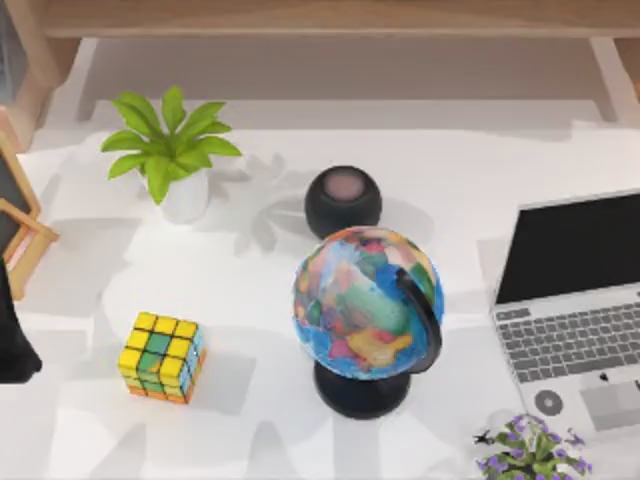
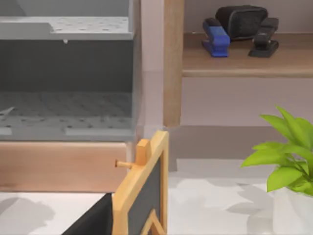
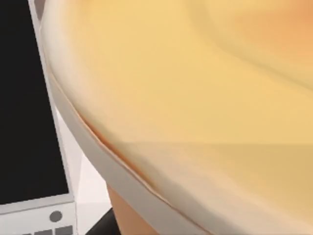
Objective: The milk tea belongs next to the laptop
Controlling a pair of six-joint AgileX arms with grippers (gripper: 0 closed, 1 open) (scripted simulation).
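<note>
White table (image 1: 250, 280), laptop (image 1: 575, 300) at its right edge (globe (image 1: 365, 305) mid-table).

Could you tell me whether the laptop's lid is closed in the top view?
No, the laptop at the table's right stands open, with its black screen raised and its keyboard and trackpad showing.

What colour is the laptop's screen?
Black. The silver-grey laptop's dark screen shows best in the top view.
</note>
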